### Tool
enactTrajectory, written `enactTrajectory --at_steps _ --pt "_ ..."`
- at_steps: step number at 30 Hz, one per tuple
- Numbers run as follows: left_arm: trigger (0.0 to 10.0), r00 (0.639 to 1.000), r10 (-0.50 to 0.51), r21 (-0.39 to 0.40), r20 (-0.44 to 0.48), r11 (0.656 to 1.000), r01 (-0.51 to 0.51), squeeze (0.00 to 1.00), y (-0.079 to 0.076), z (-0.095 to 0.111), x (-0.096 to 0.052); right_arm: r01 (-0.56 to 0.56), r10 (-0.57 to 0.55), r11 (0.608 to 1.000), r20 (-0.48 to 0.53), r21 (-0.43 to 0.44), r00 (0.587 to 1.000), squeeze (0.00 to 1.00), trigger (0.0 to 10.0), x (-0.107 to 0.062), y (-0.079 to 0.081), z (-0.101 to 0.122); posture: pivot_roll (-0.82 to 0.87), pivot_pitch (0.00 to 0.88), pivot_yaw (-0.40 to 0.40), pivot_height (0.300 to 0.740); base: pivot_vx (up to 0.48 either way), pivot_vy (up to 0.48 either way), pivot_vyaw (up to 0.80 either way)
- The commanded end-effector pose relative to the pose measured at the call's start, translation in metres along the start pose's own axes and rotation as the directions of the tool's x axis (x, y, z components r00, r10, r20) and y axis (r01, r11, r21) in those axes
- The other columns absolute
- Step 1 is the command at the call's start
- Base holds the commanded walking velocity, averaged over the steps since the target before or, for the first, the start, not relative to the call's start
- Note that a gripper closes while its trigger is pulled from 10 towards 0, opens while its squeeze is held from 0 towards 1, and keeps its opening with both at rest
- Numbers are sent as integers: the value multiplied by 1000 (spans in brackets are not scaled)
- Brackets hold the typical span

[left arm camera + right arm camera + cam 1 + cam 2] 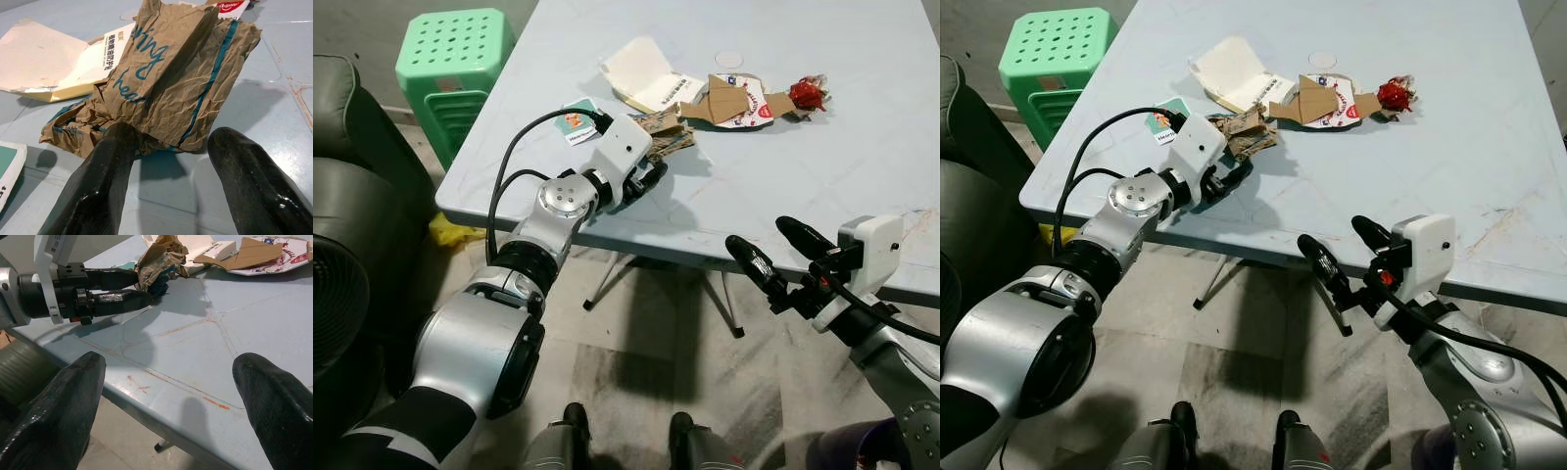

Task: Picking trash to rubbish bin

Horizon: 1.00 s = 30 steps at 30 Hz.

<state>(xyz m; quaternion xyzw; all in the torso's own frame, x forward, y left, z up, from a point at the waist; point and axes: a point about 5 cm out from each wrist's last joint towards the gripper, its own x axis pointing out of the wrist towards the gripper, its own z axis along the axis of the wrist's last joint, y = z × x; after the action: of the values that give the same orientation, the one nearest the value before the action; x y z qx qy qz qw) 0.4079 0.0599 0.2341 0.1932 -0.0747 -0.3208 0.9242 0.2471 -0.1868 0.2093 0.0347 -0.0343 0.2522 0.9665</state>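
A crumpled brown paper bag (181, 83) with teal lettering lies on the pale blue table (862, 147), also seen in the head view (668, 134). My left gripper (651, 178) rests low on the table at the bag's near edge, open. In the left wrist view one black finger (105, 176) touches the bag's edge and the other stands beside it on bare table. My right gripper (759, 233) hangs open and holds nothing, just off the table's front edge. Further trash behind the bag: a cream carton (641, 73), torn cardboard with a red-white wrapper (734, 98), and a red wrapper (808, 95).
A small teal card (576, 117) lies by my left wrist and a clear round lid (729, 59) sits further back. A green plastic stool (455, 69) stands left of the table, a dark sofa (352, 196) at far left. Folding legs (607, 279) show under the table.
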Motion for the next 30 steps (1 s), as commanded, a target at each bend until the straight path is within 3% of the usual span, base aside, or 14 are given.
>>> enactTrajectory --at_steps 1,30 --pt "0 1000 -17 13 -3 1000 17 0 -1 3 2 6 -6 1000 6 1 1000 0 10000 -5 1 2 -213 350 32 740 0 0 0" --pt "0 1000 13 13 29 1000 -13 0 9 13 1 3 -3 1000 10 -4 1000 0 10000 -2 -2 4 -204 354 17 740 0 0 0"
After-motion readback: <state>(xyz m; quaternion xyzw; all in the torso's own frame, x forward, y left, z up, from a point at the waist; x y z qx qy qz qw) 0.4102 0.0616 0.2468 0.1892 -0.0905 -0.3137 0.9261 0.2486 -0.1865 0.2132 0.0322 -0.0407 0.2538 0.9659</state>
